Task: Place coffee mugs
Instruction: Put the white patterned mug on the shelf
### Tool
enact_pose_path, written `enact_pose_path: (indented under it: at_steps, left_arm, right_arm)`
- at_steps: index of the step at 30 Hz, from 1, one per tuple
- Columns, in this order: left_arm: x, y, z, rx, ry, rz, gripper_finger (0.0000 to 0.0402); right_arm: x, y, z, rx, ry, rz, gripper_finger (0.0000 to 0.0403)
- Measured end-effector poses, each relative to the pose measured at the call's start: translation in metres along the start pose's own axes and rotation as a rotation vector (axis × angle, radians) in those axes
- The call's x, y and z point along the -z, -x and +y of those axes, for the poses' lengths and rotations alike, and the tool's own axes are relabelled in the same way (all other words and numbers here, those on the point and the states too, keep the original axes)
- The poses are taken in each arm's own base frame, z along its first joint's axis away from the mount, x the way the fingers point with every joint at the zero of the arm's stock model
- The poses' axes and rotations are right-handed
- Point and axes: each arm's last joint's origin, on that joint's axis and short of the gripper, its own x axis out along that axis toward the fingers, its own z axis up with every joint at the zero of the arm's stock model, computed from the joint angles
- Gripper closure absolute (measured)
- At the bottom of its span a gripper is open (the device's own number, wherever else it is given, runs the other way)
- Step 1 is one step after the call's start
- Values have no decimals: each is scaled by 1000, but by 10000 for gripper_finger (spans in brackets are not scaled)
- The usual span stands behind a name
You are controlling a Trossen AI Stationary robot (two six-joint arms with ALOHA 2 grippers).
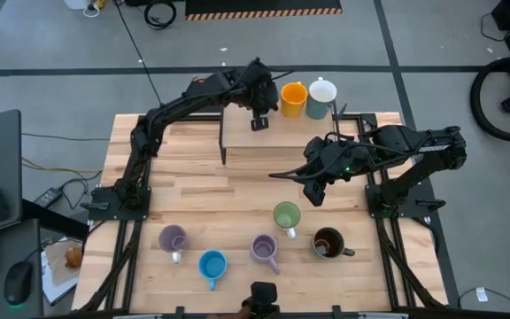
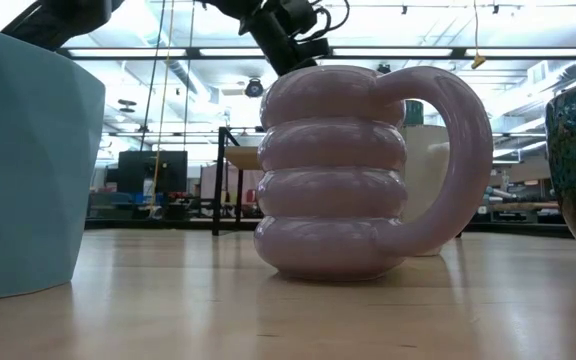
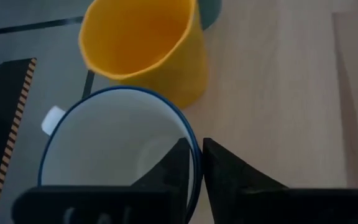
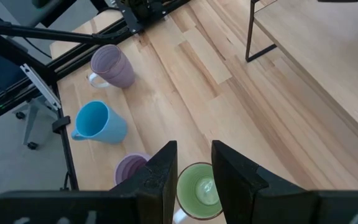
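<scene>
My left gripper (image 3: 196,144) is at the far edge of the raised wooden shelf (image 1: 273,142), shut on a white mug with a blue rim (image 3: 104,149). In the high view the gripper (image 1: 259,111) hides that mug. Beside it stand an orange mug (image 1: 292,97) and a pale grey-blue mug (image 1: 322,93). My right gripper (image 1: 315,190) hangs open above the table, over the green mug (image 4: 197,186). Two light purple mugs (image 1: 173,238) (image 1: 265,248), a blue mug (image 1: 212,264) and a dark brown mug (image 1: 328,242) stand on the near table. My left gripper has the white mug's wall at the rim (image 3: 196,163), on the side away from its handle (image 3: 51,120). One finger is inside the mug and one outside. The fingers slant down from above. The mug stays upright, mouth up; whether its base is on the shelf is hidden.
The shelf stands on thin black legs (image 1: 223,142) over the far half of the table. Beyond its far edge is the floor with striped tape (image 3: 14,118). In the low view the ribbed purple mug (image 2: 333,170) fills the middle, with the blue mug (image 2: 18,150) left.
</scene>
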Motion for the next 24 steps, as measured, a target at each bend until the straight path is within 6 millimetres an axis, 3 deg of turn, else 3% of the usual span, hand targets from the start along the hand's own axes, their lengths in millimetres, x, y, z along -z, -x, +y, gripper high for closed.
enact_pose_path:
  at_steps: [24]
  left_arm:
    - [-3,0,1,9,77,-42,341]
  right_arm:
    - [0,0,0,0,3,0,298]
